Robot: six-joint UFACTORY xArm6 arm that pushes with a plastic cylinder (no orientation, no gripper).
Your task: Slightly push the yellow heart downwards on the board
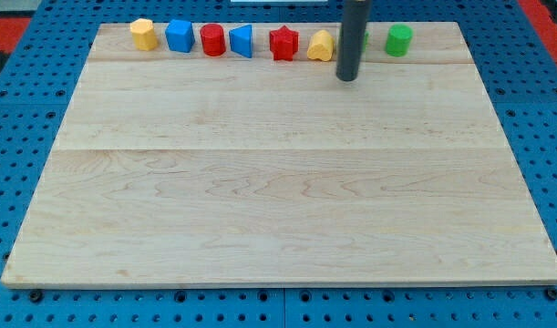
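Observation:
The yellow heart (321,46) sits in a row of blocks along the top edge of the wooden board (278,173). My tip (347,76) stands on the board just right of the heart and slightly below it, close to it; I cannot tell whether they touch. The dark rod rises out of the view's top and hides most of a green block (365,38) behind it.
Left of the heart in the same row are a red star (283,43), a blue triangle (242,41), a red cylinder (212,40), a blue block (180,35) and a yellow block (144,34). A green cylinder (399,40) stands right of the rod.

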